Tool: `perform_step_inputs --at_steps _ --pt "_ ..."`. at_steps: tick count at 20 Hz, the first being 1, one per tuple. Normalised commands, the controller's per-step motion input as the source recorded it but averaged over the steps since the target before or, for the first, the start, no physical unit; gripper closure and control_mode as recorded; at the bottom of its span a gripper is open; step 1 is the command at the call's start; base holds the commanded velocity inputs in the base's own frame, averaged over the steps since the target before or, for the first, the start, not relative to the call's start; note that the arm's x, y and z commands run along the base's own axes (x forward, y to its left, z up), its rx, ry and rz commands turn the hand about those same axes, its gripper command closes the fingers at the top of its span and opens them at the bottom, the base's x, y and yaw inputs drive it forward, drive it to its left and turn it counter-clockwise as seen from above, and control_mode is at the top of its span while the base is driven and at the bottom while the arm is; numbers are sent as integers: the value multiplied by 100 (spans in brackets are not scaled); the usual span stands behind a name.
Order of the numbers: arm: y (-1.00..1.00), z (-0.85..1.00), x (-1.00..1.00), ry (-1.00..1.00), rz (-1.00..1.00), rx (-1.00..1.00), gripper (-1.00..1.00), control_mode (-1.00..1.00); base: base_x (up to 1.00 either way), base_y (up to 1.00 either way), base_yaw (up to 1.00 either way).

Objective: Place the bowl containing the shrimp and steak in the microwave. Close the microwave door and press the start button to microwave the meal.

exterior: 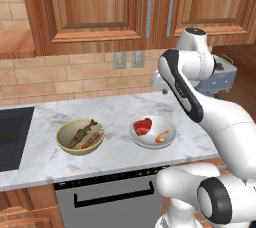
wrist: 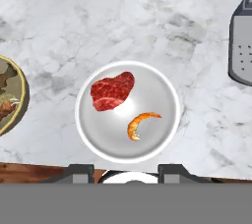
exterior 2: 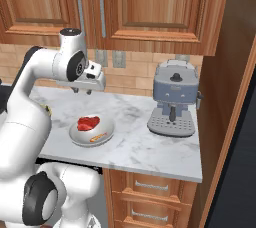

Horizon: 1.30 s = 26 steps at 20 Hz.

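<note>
The shallow white-grey bowl [exterior: 150, 141] [exterior 2: 79, 135] [wrist: 152, 95] rests on the marble counter near its front edge. Inside lie the red steak [exterior: 143, 126] [exterior 2: 88, 122] [wrist: 112, 91] and, beside it, the small orange shrimp [exterior: 162, 136] [exterior 2: 98, 137] [wrist: 139, 124]. My gripper [exterior 2: 84, 91] [wrist: 127, 173] hangs well above the bowl, pointing straight down at it. Its fingers stand apart with nothing between them. The microwave and the microwave door are out of view.
A tan bowl with a brown fish [exterior: 80, 136] [wrist: 7, 95] sits to the left of the white bowl. A grey coffee machine [exterior 2: 172, 99] [wrist: 241, 46] stands at the counter's right end. A dark sink [exterior: 12, 137] lies at the left, wooden cabinets [exterior 2: 150, 7] overhead.
</note>
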Motion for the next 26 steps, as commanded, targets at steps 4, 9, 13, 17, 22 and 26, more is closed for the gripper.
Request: perform_step_inputs --at_steps 4,9,13,17,22,26 --pt "-20 -22 -20 -1 -1 2 -100 -100 0 0 0" --pt "-38 -51 -61 -9 -4 4 -100 -100 0 0 0" --pt "-22 -60 -41 -19 -11 12 -100 -100 0 0 0" --pt "-18 -51 -30 -7 -9 11 -100 -100 0 0 0" --pt "0 -43 -5 1 -10 9 -100 -100 0 0 0" --pt "-4 -45 2 8 -11 7 -100 -100 0 0 0"
